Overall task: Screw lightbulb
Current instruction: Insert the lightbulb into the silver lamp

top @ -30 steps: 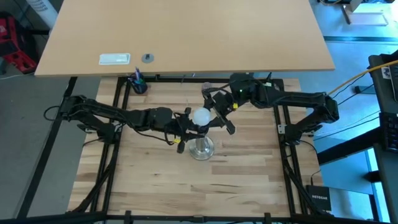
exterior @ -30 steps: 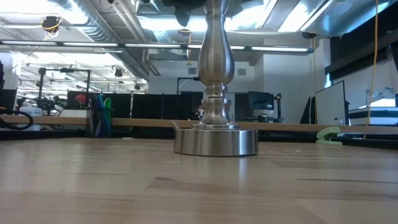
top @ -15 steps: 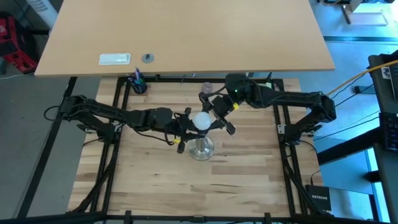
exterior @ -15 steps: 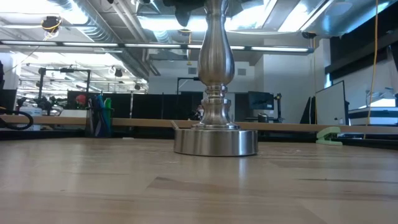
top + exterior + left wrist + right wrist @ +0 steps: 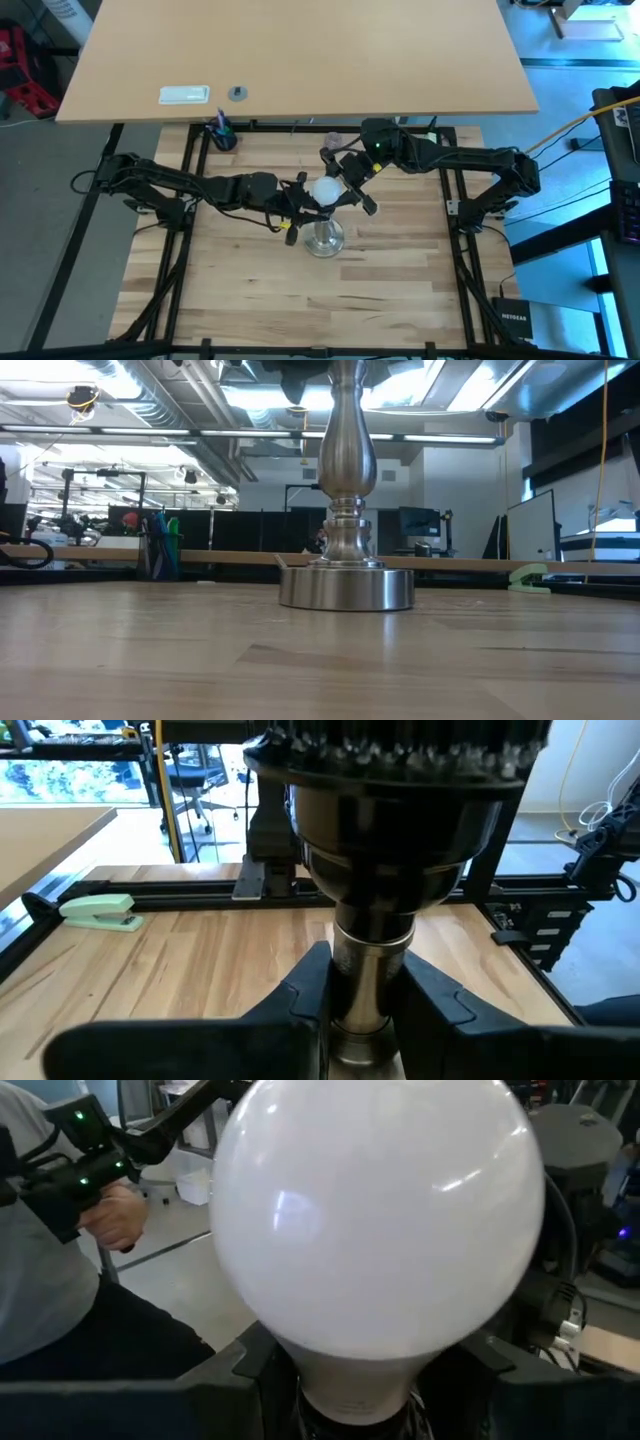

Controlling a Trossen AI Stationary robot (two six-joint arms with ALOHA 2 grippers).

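Observation:
The white frosted lightbulb (image 5: pixel 325 190) sits upright over the dark socket (image 5: pixel 400 820) of the silvery stand (image 5: pixel 347 587), which rests on its round base at the table's middle. The bulb's screw base is hidden. My left gripper (image 5: pixel 298 203) reaches in from the left and is shut on the stand below the socket. My right gripper (image 5: pixel 345 188) reaches in from the far right and is shut on the bulb (image 5: pixel 375 1220). My left gripper pinches the stand's narrow neck (image 5: pixel 368 982) just under the socket between its two fingers (image 5: pixel 308 992). The fingers come in about level from the table's left. The stand is upright with its base on the table. My right gripper pinches the bulb's tapering neck (image 5: pixel 352 1385) below the globe, one finger (image 5: pixel 250 1370) on each side. It comes from the table's far right. The bulb is upright, globe up, over the stand's socket.
A dark cup with pens (image 5: pixel 222 135) stands at the far left corner, a green stapler (image 5: pixel 100 910) near the far edge. A beige table behind holds a white box (image 5: pixel 185 95) and a small grey knob (image 5: pixel 237 92). A person (image 5: pixel 60 1280) shows beyond in the right wrist view.
My right arm's wrist has shifted a little toward the table's left while staying shut on the bulb. The bulb has come down a little and the stand has stayed in place.

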